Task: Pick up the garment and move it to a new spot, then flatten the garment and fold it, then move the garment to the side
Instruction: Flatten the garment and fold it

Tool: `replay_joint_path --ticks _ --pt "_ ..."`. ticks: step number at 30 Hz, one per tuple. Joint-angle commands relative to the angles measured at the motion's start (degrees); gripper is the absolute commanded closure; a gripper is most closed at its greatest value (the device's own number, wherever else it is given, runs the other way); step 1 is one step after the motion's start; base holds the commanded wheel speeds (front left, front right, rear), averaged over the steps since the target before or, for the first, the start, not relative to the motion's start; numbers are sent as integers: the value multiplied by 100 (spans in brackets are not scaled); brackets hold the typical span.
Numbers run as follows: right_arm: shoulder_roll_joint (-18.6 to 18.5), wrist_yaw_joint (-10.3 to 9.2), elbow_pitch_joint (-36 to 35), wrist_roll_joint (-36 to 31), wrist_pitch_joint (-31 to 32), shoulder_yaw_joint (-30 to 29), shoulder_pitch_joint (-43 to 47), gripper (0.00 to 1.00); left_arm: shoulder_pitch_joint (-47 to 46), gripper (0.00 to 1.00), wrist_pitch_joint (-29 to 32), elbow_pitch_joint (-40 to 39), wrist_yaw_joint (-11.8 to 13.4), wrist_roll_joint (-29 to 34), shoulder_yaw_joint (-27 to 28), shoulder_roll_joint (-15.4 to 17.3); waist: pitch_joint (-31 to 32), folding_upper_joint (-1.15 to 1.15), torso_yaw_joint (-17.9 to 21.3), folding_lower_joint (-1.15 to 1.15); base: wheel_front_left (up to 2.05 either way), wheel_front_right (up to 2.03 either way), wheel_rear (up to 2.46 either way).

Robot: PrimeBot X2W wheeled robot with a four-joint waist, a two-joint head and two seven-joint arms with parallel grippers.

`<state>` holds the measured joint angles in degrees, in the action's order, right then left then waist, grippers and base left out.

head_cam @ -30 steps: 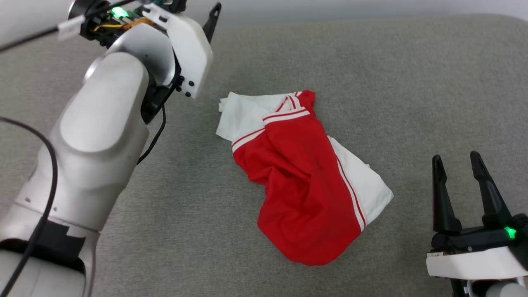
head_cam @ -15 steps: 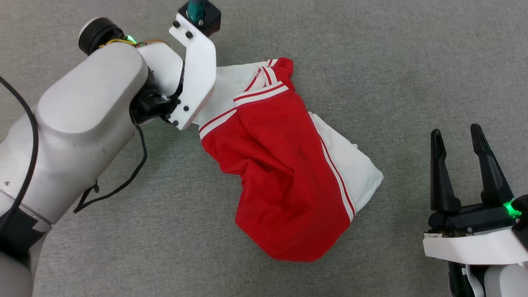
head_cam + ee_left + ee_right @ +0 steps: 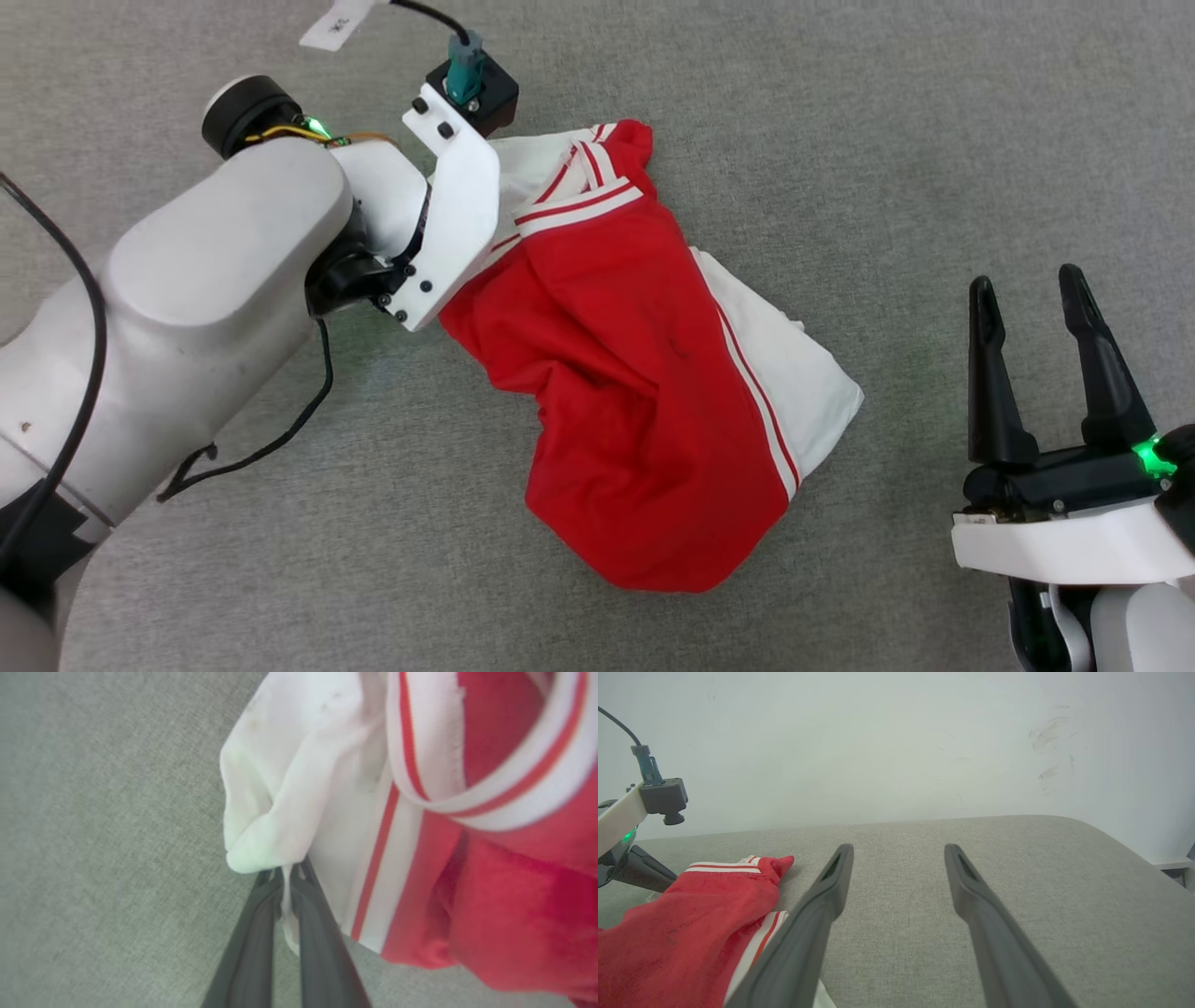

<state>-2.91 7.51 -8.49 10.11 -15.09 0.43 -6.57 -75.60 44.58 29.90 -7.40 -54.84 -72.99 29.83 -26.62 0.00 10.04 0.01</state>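
The garment (image 3: 644,401) lies crumpled on the grey woven surface (image 3: 896,149), and its far left corner sits right at the left gripper (image 3: 288,875). In the left wrist view the two dark fingers (image 3: 252,947) are pressed together on a thin fold of white sleeve fabric, which bunches into a soft rounded lump just beyond the tips. In the head view that grip is hidden behind the arm's white bracket (image 3: 457,233) and the small black wrist camera (image 3: 474,90) with its teal plug. The right gripper (image 3: 1024,280) stands well apart from the shirt, off its right side, jaws spread wide and empty, with its long tapered fingers pointing up the head view. Its own view shows them over bare grey cloth, with a pale wall (image 3: 878,742) behind. The shirt is thin, limp jersey with a red body creased into broad folds, white sleeves, and red-and-white striped trim that curls into a loop at the gripped end. One white sleeve fans out flat along the right edge, bordered by striped trim. The garment's long axis runs diagonally in the head view, from the striped trim at the upper left, by the left gripper, down to a rounded red bulge at the lower centre, nearest the robot.
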Motion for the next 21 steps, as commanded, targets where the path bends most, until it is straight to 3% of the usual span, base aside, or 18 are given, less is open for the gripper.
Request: replay_joint_path --ticks 1,5,14,21 --pt "6 -4 14 -3 -12 -25 45 0 83 100 -91 10 2 -27 -36 77 116 0 -78 -1 0 0 0" --pt "5 -4 69 -32 -12 -67 187 0 27 100 -663 -343 2 -34 -33 282 430 0 -293 -1 0 0 0" --pt "5 -4 177 -182 -11 -148 432 0 589 100 -1565 -1146 3 -92 -33 1329 972 0 -838 -1 0 0 0" --pt "5 -4 277 -261 -11 -180 572 0 1833 100 -1956 -1477 321 -579 -20 1983 1167 0 -1075 -1 0 0 0"
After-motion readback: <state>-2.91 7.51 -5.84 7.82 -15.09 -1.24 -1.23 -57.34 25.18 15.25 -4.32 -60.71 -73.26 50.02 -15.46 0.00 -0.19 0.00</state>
